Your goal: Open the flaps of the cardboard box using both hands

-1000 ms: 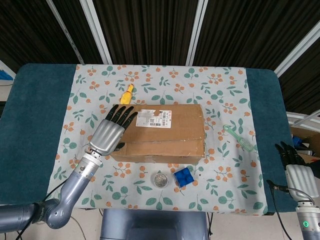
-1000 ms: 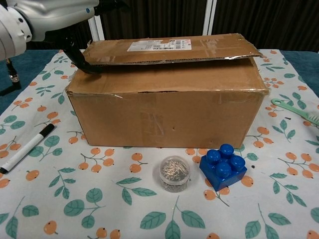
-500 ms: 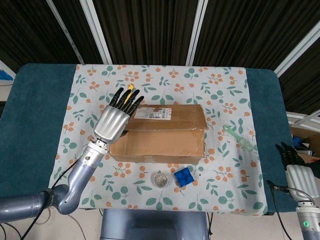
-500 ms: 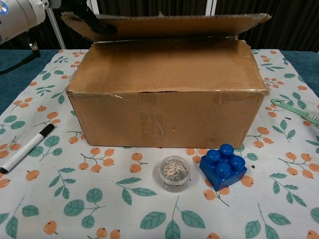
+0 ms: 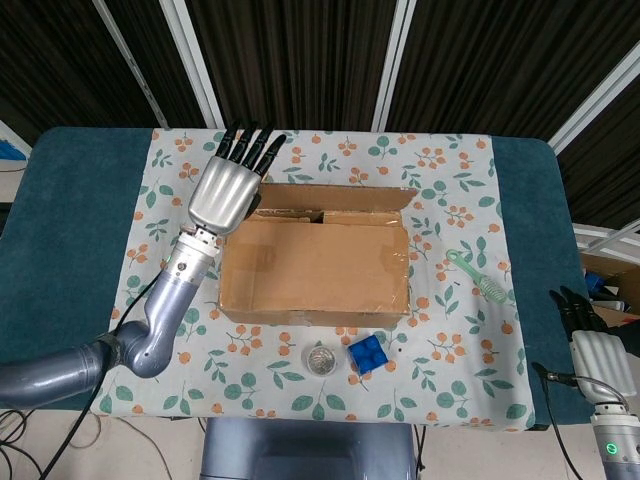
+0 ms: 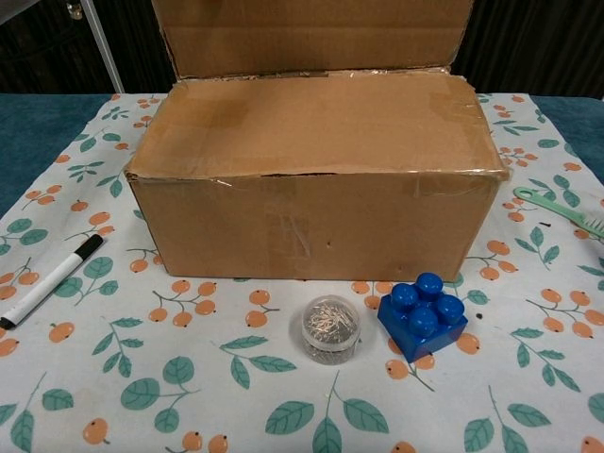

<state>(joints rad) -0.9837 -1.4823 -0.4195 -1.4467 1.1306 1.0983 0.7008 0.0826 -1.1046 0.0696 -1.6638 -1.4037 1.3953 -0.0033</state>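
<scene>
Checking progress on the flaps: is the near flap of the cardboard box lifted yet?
No, in the chest view the near flap lies flat across the cardboard box, while only the far flap stands raised.

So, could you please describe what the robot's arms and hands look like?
Both hands, left hand and right hand, have silver-grey shells with black fingers. The left arm is smooth blue-grey metal with a thin black cable alongside. The right arm shows a small green light and a black cable.

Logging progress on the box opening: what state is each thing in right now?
cardboard box: upright, partly opened
far flap: raised
near flap: closed flat
left hand: fingers spread, behind raised flap
right hand: idle at table edge
marker: capped, lying flat
</scene>
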